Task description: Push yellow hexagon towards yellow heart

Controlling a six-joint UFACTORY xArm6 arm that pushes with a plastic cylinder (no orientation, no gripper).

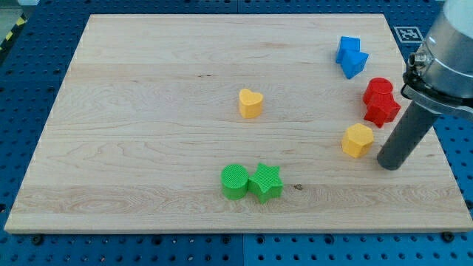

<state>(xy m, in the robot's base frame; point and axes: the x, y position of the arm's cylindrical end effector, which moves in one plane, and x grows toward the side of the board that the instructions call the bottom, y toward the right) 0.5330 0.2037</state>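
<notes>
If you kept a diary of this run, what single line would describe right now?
my tip: just right of yellow hexagon | yellow heart: up-left, apart | path between: clear | push: not yet visible

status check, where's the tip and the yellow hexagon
My tip just to the view's right of yellow hexagon, small gap. Yellow heart off to the view's left, slightly up. Path between them clear.

Bright even overhead light; soft short shadows; sharp focus.
</notes>
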